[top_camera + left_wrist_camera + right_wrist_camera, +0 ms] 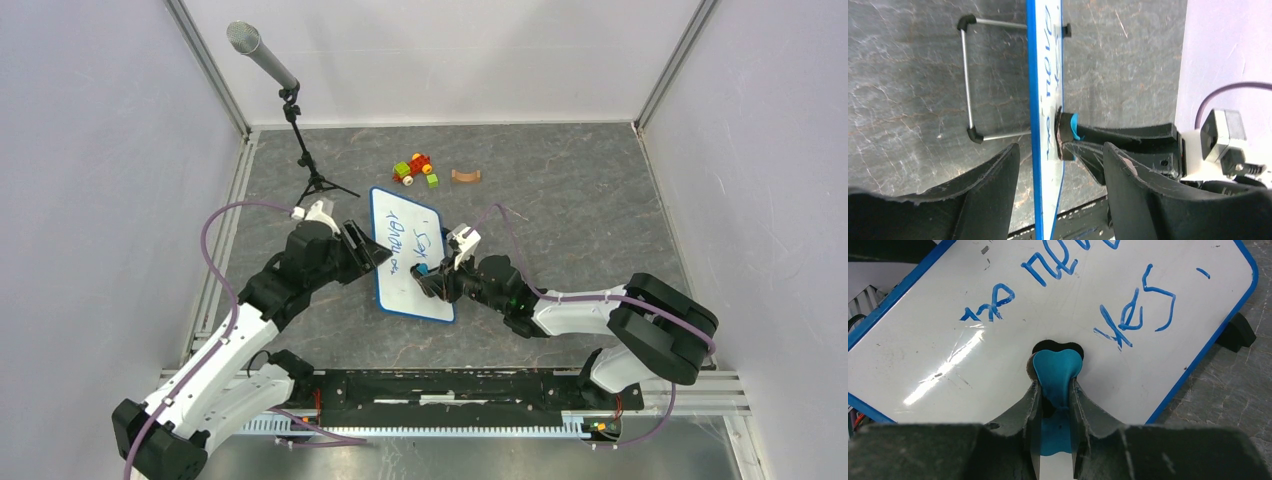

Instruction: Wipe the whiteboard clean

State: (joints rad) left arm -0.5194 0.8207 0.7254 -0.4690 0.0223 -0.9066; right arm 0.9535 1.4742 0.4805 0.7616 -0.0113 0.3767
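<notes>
The whiteboard (405, 290) stands tilted on its wire stand (967, 80) in the middle of the floor, with blue handwriting on its far half. My right gripper (432, 272) is shut on a blue eraser (1057, 371) and presses its pad against the board's face (973, 365), below the writing. My left gripper (368, 245) is open at the board's left edge. In the left wrist view its fingers (993, 190) straddle the blue rim (1034, 100) without touching it.
A microphone on a tripod (300, 130) stands at the back left. Small coloured toy blocks (415, 168) and a brown curved piece (465, 177) lie just behind the board. Enclosure walls close in on both sides.
</notes>
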